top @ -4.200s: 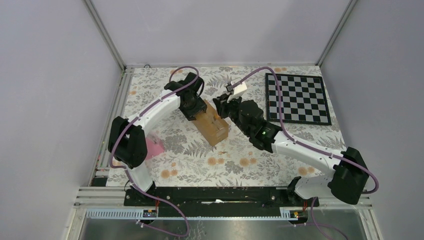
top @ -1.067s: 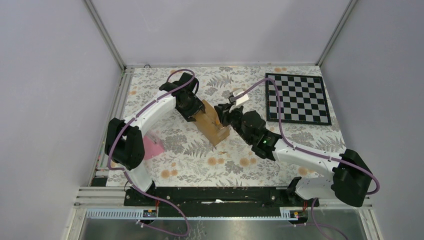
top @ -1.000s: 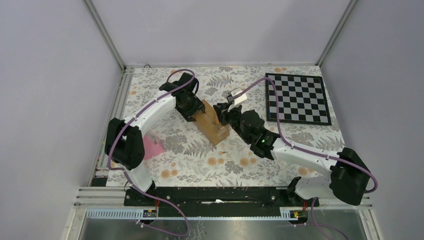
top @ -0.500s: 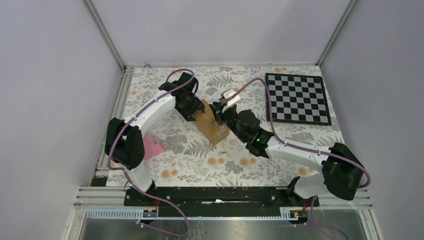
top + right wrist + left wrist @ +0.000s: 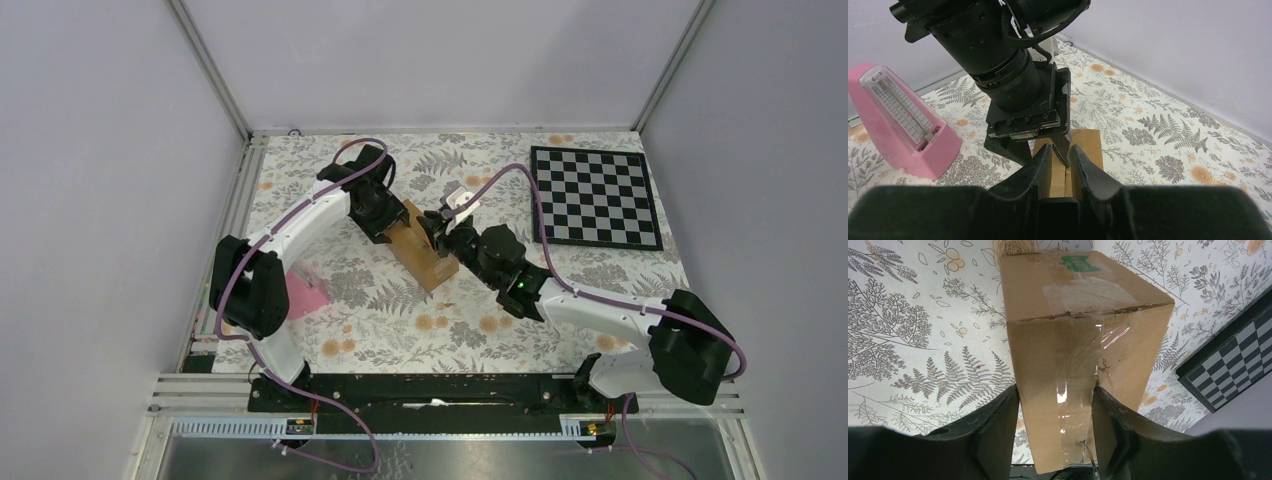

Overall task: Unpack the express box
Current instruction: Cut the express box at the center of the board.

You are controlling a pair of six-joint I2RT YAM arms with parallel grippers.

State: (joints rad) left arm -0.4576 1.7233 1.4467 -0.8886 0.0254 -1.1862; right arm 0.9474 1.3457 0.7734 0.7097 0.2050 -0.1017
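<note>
The express box (image 5: 425, 257), a brown carton sealed with clear tape, lies mid-table at an angle. My left gripper (image 5: 397, 222) is shut on its far end. In the left wrist view the box (image 5: 1073, 330) fills the gap between both fingers of the left gripper (image 5: 1056, 392). My right gripper (image 5: 438, 228) hovers over the box top from the right. In the right wrist view the right gripper (image 5: 1062, 149) is nearly closed on a slim black cutter handle (image 5: 1063, 210), aimed along the box's (image 5: 1093, 142) centre seam just in front of the left gripper's fingers.
A pink metronome (image 5: 308, 292) stands at the left beside the left arm and appears in the right wrist view as the pink metronome (image 5: 898, 125). A chessboard (image 5: 595, 197) lies at the back right. Cage walls enclose the table.
My right arm has moved a little, bringing its gripper slightly lower over the box. The left gripper and the box have stayed put.
</note>
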